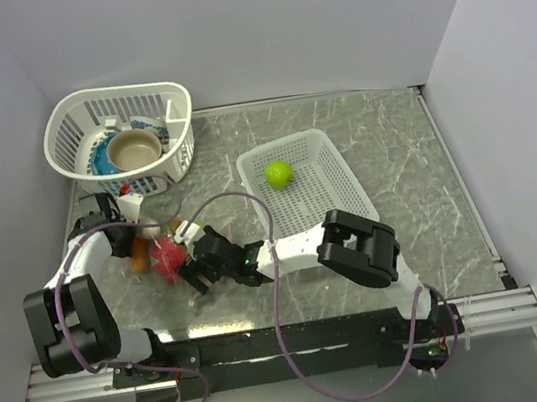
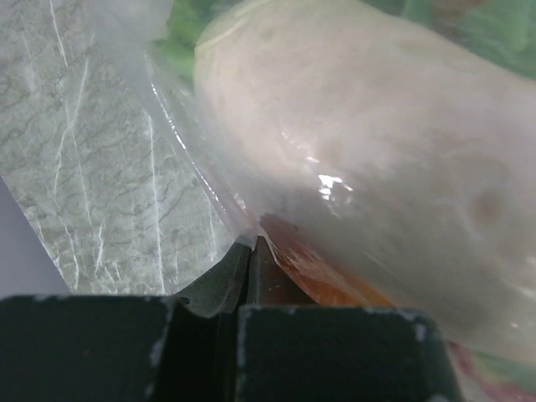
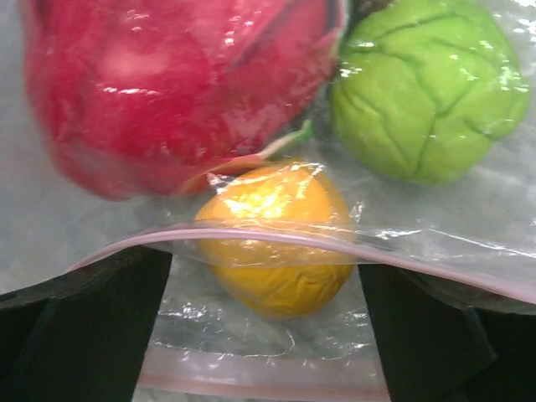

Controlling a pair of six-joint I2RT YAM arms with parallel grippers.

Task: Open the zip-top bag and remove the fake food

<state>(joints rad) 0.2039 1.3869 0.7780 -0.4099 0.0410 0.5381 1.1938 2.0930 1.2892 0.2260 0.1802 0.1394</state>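
Right wrist | orange ball (image 3: 272, 243) in zip-top bag (image 3: 469, 201) | between right tool (image 3: 264, 331) fingers

The top camera looks down from behind the arms over the whole grey marbled surface (image 1: 394, 162). Both wrist cameras sit tight against the clear plastic bag (image 3: 435, 251) it shows lower left.
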